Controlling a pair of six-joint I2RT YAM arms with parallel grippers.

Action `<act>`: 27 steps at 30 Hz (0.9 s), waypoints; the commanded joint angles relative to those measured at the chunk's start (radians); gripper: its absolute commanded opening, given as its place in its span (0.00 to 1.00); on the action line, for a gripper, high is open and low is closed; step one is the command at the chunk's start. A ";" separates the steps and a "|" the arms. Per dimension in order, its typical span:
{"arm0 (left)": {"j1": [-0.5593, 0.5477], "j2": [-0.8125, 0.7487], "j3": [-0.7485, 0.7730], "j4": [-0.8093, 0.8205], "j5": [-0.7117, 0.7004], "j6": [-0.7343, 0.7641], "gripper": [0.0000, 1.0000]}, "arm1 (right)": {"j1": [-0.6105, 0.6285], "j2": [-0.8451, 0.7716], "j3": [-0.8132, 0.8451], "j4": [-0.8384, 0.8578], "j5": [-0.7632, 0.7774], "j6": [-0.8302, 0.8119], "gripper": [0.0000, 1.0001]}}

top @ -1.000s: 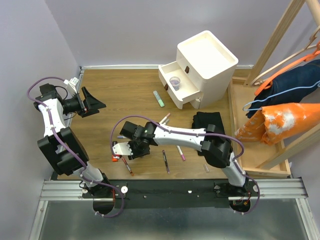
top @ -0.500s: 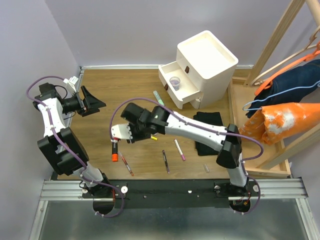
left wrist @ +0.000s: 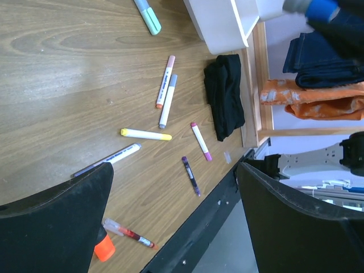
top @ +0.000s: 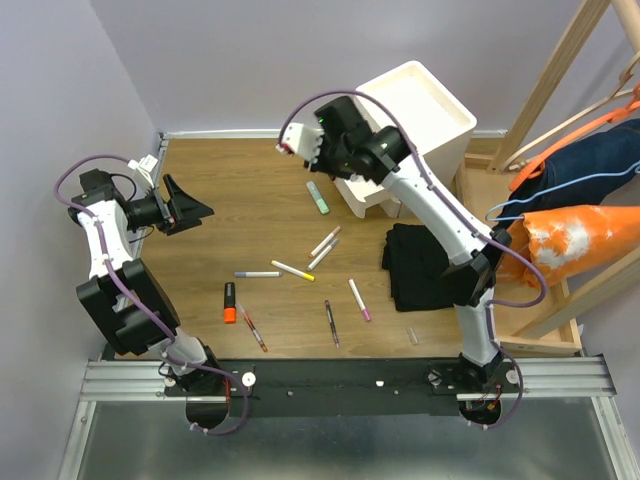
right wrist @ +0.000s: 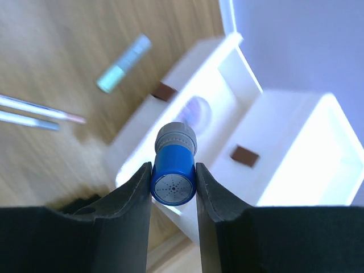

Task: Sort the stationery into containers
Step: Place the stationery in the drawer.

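Stationery, loose on wooden tabletop; positions given from the white cabinet.

- Small clear piece: nearest the arm bases, well in front of the cabinet; too small to identify.
- Red-inked pen and dark purple pen: near edge, apart from each other, well in front of the cabinet.
- Orange highlighter: just beside the red-inked pen.
- Pink-capped white marker: a little closer to the cabinet than the dark purple pen.
- Yellow marker and grey-and-white pen: almost end to end, mid-tabletop.
- Two slim pens: side by side, between the yellow marker and the cabinet.
- Folded black cloth: directly in front of the cabinet.
- Pale-green highlighter: just off the cabinet's open drawer.
- Left claw: released, fingers spread wide, empty, well apart from the cabinet at the tabletop's opposite side.
- Right claw: clenched on a blue-ended marker with a grey collar, raised in the air just beside the cabinet, over its drawer side.
- Purple round object: in the open drawer; blurred.
- Wooden rack with hanging clothes: beyond the cabinet's other side.
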 commanded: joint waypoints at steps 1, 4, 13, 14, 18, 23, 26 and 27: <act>0.000 -0.073 -0.044 0.042 -0.003 -0.027 0.99 | -0.146 0.028 0.026 -0.009 0.008 -0.031 0.00; 0.002 -0.086 -0.067 0.061 -0.021 -0.036 0.99 | -0.214 0.034 -0.011 0.008 -0.029 -0.055 0.01; 0.000 -0.089 -0.075 0.067 -0.075 -0.038 0.99 | -0.280 0.095 -0.056 0.004 -0.142 -0.057 0.01; 0.002 -0.089 -0.078 0.067 -0.078 -0.035 0.99 | -0.282 0.100 -0.063 0.005 -0.151 -0.055 0.01; 0.000 -0.089 -0.087 0.075 -0.085 -0.035 0.99 | -0.283 0.115 -0.084 -0.003 -0.151 -0.043 0.01; -0.006 -0.045 -0.063 0.066 -0.096 -0.036 0.99 | -0.283 0.108 -0.156 0.061 -0.121 -0.022 0.13; -0.024 -0.011 -0.009 0.021 -0.162 -0.020 0.99 | -0.283 0.103 -0.133 0.066 -0.138 -0.003 0.44; -0.044 -0.003 0.005 -0.011 -0.215 -0.010 0.99 | -0.283 0.096 -0.115 0.070 -0.142 0.029 0.59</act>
